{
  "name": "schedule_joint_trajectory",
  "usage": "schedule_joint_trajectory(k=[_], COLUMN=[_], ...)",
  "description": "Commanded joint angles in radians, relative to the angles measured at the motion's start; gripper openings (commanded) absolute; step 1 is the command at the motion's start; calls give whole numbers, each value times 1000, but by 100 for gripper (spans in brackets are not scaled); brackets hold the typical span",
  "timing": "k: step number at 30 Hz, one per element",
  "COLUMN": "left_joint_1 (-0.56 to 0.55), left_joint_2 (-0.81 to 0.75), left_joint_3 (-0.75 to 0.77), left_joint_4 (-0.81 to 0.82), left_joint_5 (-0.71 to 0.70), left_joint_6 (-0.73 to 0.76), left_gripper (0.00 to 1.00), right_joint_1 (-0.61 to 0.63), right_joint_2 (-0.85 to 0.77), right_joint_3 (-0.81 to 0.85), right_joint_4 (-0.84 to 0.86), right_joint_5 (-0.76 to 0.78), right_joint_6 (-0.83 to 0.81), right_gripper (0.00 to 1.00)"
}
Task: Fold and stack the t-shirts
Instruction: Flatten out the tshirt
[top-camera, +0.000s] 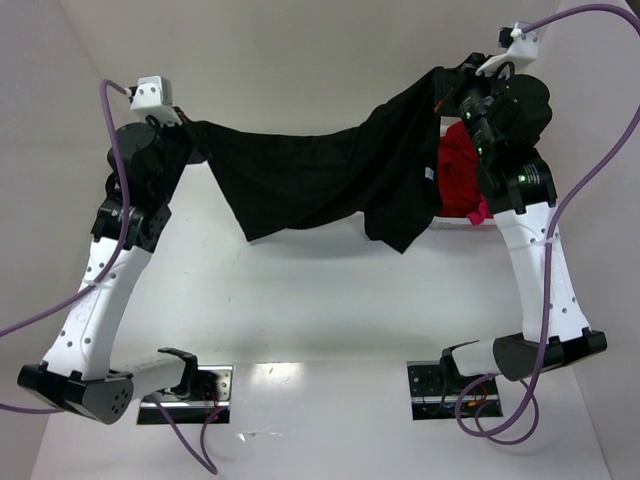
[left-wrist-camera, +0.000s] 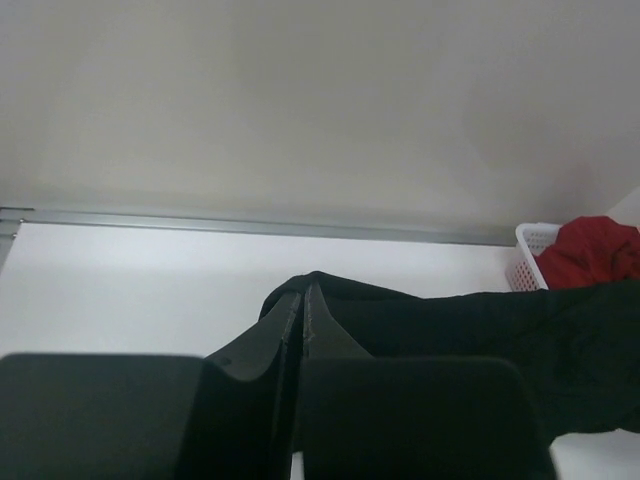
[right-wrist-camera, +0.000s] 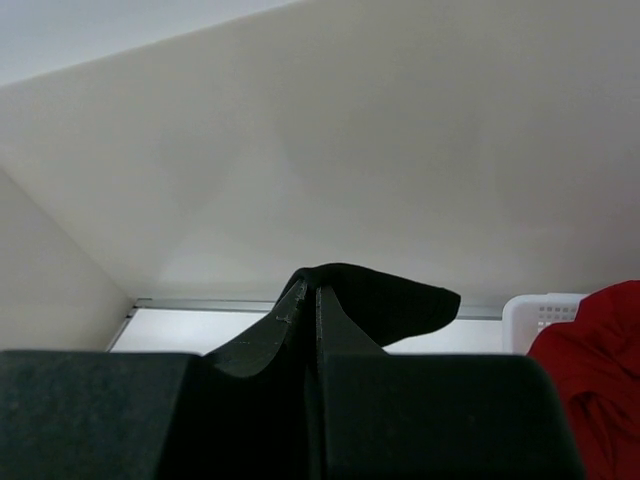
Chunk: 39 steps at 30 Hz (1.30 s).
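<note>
White table (top-camera: 320, 290), pale walls. I am holding the black t-shirt (top-camera: 330, 175) in the air across twelve o'clock — left gripper (left-wrist-camera: 303, 295) at ten, right gripper (right-wrist-camera: 312, 290) at one, both sets of jaws clamping its cloth. Lowering both ends evenly, pulled taut, should be laying it flat.

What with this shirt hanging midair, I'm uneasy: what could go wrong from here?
The black t-shirt sags bunched between the left claw and right claw, each pinching only an edge; one could slip. Its hanging cloth near the white basket might snag the red t-shirt.
</note>
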Motion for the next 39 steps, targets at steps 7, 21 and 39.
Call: schedule_joint_trajectory(k=[7,21,39], left_joint_1=[28,37,37], left_joint_2=[60,31,-152], left_joint_3=[200,307,218], left_joint_4=[46,130,118], left_joint_5=[-61,-276,-331], left_joint_6=[2,64,41], left_gripper=[0,0,0], right_joint_1=[7,7,7], right_joint_2=[-13,-183,-332], right_joint_3=[91,103,-69], right_joint_4=[79,125,136], right_joint_5=[57,120,84], right_joint_6=[-21,-104,-84], right_gripper=[9,9,9])
